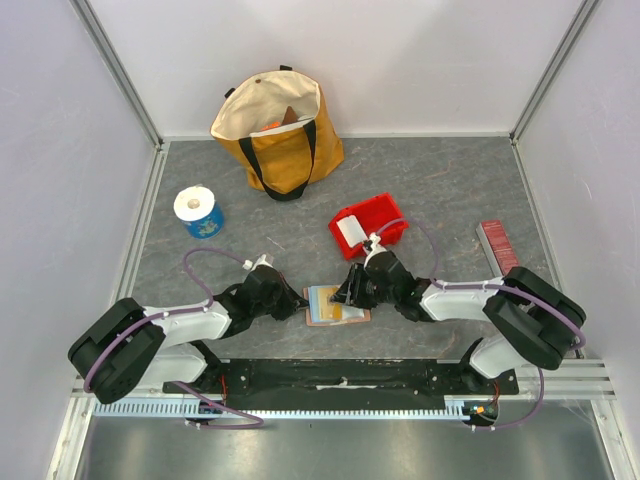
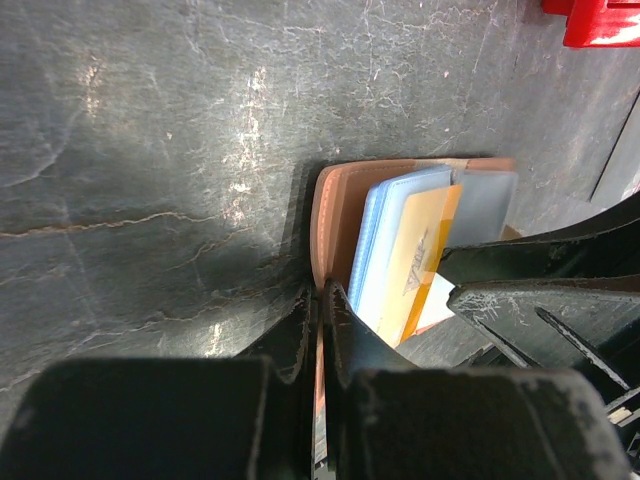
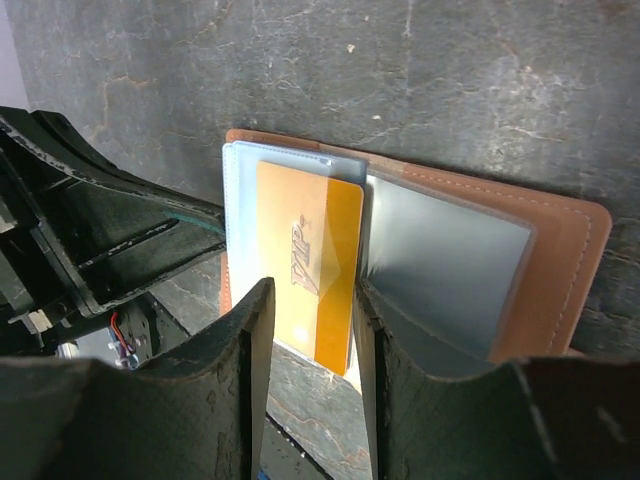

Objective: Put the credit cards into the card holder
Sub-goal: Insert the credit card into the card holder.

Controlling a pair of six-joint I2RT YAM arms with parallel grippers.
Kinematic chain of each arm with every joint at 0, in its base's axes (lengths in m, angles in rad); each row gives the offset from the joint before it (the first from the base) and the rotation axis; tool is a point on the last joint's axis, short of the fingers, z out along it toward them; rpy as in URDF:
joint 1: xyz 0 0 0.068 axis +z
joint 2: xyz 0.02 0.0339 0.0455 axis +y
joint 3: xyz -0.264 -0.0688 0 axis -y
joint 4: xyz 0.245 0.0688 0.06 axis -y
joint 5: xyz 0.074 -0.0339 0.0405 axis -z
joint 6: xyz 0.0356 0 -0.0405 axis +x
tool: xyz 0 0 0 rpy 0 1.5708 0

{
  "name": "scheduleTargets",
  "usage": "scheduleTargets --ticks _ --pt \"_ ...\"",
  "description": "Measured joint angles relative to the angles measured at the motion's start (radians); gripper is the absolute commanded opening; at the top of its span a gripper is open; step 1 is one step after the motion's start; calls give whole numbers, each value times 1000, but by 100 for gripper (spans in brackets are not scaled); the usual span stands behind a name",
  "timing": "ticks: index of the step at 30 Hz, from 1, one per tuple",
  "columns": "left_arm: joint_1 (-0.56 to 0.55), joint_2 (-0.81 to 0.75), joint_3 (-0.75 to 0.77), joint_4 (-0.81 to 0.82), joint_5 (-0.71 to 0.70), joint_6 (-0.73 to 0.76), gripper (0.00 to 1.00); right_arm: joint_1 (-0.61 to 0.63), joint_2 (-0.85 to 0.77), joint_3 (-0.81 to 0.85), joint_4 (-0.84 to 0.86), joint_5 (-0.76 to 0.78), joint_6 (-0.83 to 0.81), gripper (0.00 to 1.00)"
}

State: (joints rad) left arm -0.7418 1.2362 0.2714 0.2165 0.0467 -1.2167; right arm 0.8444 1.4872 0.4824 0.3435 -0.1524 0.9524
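The left gripper (image 1: 303, 303) and right gripper (image 1: 348, 292) hem the card holder (image 1: 335, 313) from both sides, the red bin (image 1: 372, 206) (just behind the right one) crowds the far approach, and bare tabletop (image 1: 290, 235) lies open left of the bin

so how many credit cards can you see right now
2. A yellow card is by the right hand, partly over the open card holder; a light blue card lies under it in the holder. More may be hidden beneath.
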Motion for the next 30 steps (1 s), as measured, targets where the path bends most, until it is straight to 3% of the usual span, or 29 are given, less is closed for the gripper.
scheduleTargets --ticks 13,18,23,30 --pt "0 0 0 -1 0 0 2 0 59 26 45 -62 1 40" --pt "0 -3 5 -13 -1 2 2 0 51 44 6 -55 -24 57" --pt "-1 -35 32 -104 -31 33 2 -16 -73 135 -179 10 -144 68" --pt "-1 -52 89 -213 -73 89 2 -246 -143 391 -383 47 -370 78"
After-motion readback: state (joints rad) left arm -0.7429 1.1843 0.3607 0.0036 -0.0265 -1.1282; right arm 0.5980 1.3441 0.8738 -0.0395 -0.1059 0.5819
